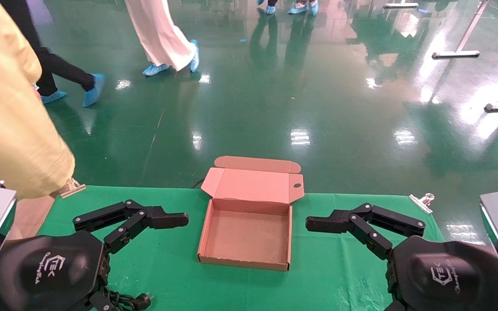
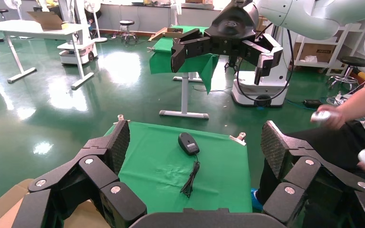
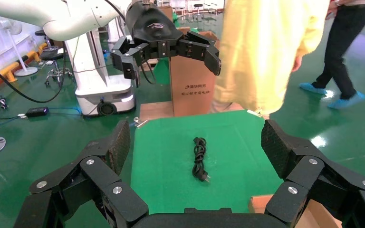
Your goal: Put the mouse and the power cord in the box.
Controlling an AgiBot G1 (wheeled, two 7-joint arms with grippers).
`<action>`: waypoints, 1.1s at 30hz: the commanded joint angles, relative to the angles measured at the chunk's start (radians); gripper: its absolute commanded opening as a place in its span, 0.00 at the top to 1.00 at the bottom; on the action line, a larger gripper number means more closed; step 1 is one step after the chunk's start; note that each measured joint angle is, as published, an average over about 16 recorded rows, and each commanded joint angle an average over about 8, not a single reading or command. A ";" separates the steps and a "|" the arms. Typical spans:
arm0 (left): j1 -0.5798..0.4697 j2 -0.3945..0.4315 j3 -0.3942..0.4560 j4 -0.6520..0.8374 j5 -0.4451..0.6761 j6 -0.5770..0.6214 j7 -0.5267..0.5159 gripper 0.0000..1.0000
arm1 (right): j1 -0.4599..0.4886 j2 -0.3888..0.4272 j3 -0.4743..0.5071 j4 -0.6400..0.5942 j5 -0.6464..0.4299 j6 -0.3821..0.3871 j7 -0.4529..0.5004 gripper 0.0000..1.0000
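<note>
The tan box (image 1: 208, 233) lies open at the middle of the green table, its lid (image 1: 253, 183) folded back. My left gripper (image 1: 167, 219) hovers left of it, open and empty. Under that arm, near the front edge, part of the coiled power cord (image 1: 134, 300) shows; the right wrist view has the whole power cord (image 3: 199, 159) on the cloth. My right gripper (image 1: 322, 223) hovers right of the box, open and empty. The mouse (image 2: 188, 143) is hidden in the head view; in the left wrist view it lies on the cloth with its thin cable (image 2: 190, 178) trailing.
A person in yellow (image 1: 7, 108) stands at the table's left corner. Metal clips (image 1: 72, 188) (image 1: 422, 201) hold the cloth at the back corners. Other people walk on the green floor (image 1: 275, 95) beyond the table. A seated person (image 2: 361, 109) is at the table's front side.
</note>
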 commanded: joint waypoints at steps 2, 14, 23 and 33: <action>0.000 0.000 0.000 0.000 0.000 0.000 0.000 0.00 | 0.000 0.000 0.000 0.000 0.000 0.000 0.000 0.00; -0.020 0.009 0.016 -0.015 0.064 -0.016 0.026 0.00 | 0.016 0.008 -0.020 -0.012 -0.041 -0.024 -0.002 0.00; -0.101 0.035 0.089 -0.043 0.347 -0.067 0.146 0.00 | 0.180 0.023 -0.199 -0.010 -0.306 -0.088 0.091 0.00; -0.161 0.129 0.215 -0.005 0.748 -0.178 0.321 0.00 | 0.406 0.006 -0.537 -0.069 -0.639 -0.100 0.155 0.00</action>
